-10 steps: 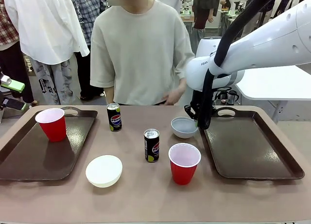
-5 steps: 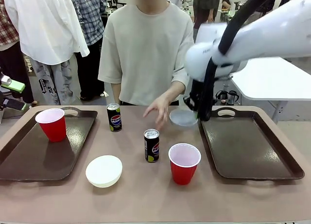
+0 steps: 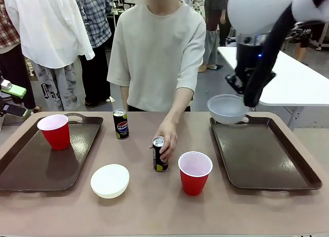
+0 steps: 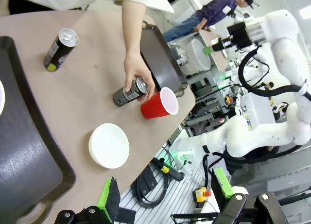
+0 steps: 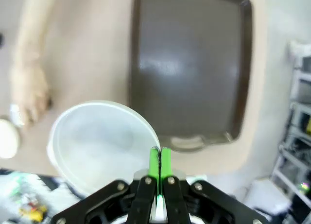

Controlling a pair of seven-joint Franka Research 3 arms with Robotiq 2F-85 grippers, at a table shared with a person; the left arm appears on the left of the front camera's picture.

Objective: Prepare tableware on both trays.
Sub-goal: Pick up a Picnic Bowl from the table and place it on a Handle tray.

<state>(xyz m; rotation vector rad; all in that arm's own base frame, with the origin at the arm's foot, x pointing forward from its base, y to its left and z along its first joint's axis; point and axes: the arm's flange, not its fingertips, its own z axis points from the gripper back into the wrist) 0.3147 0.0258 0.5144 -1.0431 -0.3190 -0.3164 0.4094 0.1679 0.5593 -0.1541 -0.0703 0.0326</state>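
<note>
Two large dark brown rectangular plastic trays with raised rims flank the table, and the step in hand, we judge, is the loading of the right-hand tray (image 3: 267, 162). The right gripper (image 3: 248, 104), its green pads clamped on the rim, holds the small pale grey-white round bowl (image 3: 226, 109) in the air by that tray's near left corner, beside the handle slot. In the right wrist view we look down past the pinched bowl (image 5: 97, 141) onto the tray's bare floor (image 5: 194, 63).

The left-hand tray (image 3: 25, 167) carries one red plastic cup with a pale inside (image 3: 54, 131). On the brown tabletop (image 3: 154, 206) between the trays stand the second red cup (image 3: 195, 172), a small cream-white round bowl (image 3: 110, 180) and two small dark Pepsi cans. The far can (image 3: 121, 124) is just beside the left-hand tray's far corner. The near can (image 3: 160, 157) has the person's hand (image 3: 168, 137) closed around its top. The left gripper (image 4: 165, 199) hangs with its jaws wide apart and nothing between them.

We reckon the job is at an early stage, with one piece set down and one in transit. The next move calls for carrying the bowl inward, clear of the raised rim, and lowering it level. Once its base rests on the tray floor, the pads can part. A pinch on a thin rim leaves little margin, so a tilt could tip the bowl on landing.
</note>
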